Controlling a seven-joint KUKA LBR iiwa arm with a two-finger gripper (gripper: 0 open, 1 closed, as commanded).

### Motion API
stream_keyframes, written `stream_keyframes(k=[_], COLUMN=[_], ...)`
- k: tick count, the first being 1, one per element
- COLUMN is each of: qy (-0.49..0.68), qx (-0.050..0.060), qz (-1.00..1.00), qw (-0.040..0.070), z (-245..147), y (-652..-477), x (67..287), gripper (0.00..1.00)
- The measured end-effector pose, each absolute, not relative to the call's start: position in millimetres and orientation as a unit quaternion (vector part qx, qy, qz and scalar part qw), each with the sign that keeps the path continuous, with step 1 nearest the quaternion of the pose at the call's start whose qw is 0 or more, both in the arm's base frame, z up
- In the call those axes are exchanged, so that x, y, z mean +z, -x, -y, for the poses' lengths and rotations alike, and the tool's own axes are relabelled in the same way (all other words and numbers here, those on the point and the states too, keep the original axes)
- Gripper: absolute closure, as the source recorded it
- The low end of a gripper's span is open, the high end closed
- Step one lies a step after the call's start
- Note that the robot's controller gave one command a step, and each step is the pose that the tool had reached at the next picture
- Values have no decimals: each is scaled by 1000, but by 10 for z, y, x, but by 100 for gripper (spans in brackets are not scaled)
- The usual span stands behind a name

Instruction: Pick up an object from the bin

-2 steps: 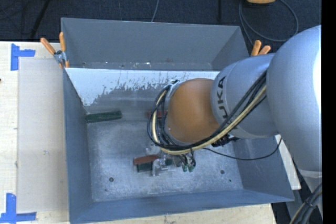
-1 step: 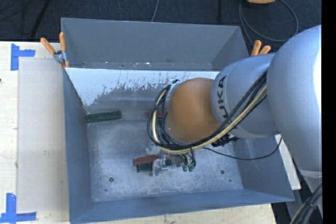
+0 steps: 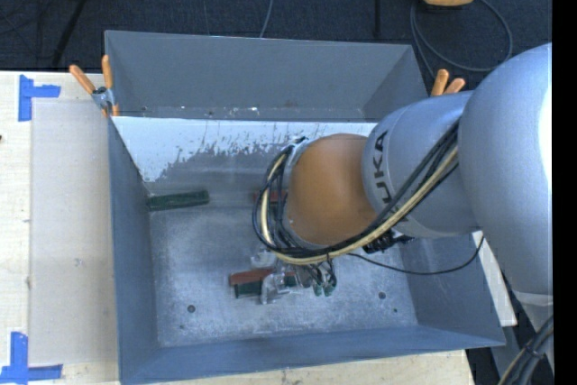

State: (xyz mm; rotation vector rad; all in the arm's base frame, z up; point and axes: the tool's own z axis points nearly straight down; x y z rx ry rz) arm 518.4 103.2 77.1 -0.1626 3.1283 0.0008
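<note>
Gripper (image 3: 293,281) low over bin (image 3: 180,320) floor, near centre. Small brown block (image 3: 245,279) just left of it. Open or closed, cannot tell. Looks like grasp step. Next: secure block, lift straight. Green bar (image 3: 178,200) well apart, far left.

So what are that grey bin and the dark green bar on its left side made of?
The bin looks like bare grey sheet metal: its floor is scuffed and speckled, with scratch streaks down the back wall. The dark green bar is flat and dull, maybe plastic or rubber; the look leaves it open.
</note>
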Motion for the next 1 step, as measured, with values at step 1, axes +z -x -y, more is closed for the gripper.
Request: stream_keyframes(k=[1], qy=[52], qx=[0], qz=[-999], qw=[-1], z=[-1031], y=[-5159], x=[819], gripper=[100])
